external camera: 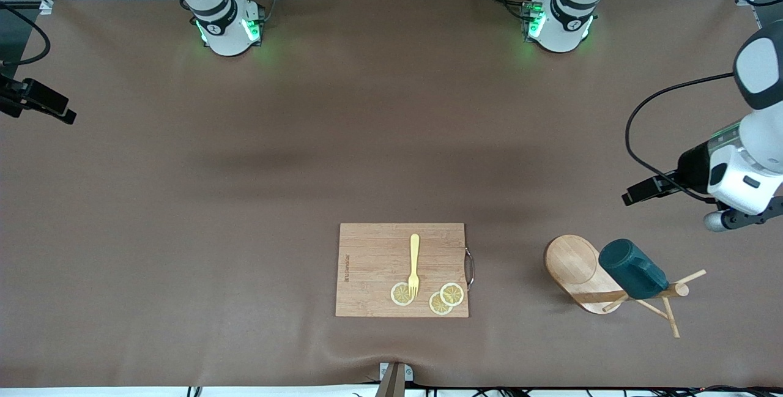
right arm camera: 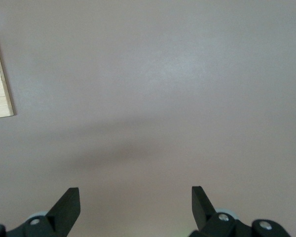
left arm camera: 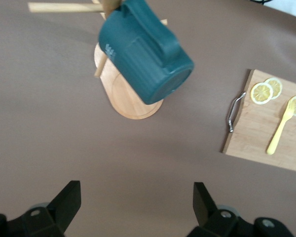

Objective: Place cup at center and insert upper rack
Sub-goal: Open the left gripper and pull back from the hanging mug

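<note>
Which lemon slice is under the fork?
The lemon slice nearest the right arm's end: the fork tines lie on it. The other two overlap, untouched.

- R gripper hung over bare brown tablecloth, nothing between its fingers.
- Both black fingertips showed, set wide apart, jaws spread.
- Soft dark shadow band lay on the cloth just ahead of the fingertips.
- Corner of wooden cutting board sat at the frame edge, well apart from the gripper, off to one side of it; small printed lettering ran along its edge, too small to read.
</note>
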Tool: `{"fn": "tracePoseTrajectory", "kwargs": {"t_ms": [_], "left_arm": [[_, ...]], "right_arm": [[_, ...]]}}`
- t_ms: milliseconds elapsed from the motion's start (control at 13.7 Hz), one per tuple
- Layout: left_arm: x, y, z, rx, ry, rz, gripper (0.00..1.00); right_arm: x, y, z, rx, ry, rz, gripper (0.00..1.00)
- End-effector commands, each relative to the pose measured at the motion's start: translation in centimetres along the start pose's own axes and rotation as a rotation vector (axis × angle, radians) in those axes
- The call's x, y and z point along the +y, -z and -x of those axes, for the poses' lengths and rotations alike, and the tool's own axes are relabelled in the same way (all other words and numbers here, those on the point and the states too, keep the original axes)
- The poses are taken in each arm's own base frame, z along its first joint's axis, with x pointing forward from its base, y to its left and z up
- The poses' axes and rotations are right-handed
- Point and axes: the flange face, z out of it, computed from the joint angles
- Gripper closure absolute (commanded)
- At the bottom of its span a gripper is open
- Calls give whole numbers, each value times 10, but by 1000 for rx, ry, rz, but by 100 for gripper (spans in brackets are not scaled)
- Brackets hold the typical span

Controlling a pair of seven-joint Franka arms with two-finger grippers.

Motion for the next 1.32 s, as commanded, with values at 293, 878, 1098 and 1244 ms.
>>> {"fn": "tracePoseTrajectory", "kwargs": {"t_ms": [293, 878, 1098, 1244], "left_arm": [[-18, 26, 30, 4, -55, -50, 0], [47, 60, 116, 30, -206, -148, 0], [52, 77, 131, 24, -257, -162, 0], [45, 84, 138, -4, -322, -170, 0]], "right_arm": [[3, 4, 0, -6, -4, -4, 0], [10, 4, 0, -9, -13, -5, 0], [10, 4, 0, -8, -13, -5, 0], [11, 4, 0, -9, -15, -5, 0]]}}
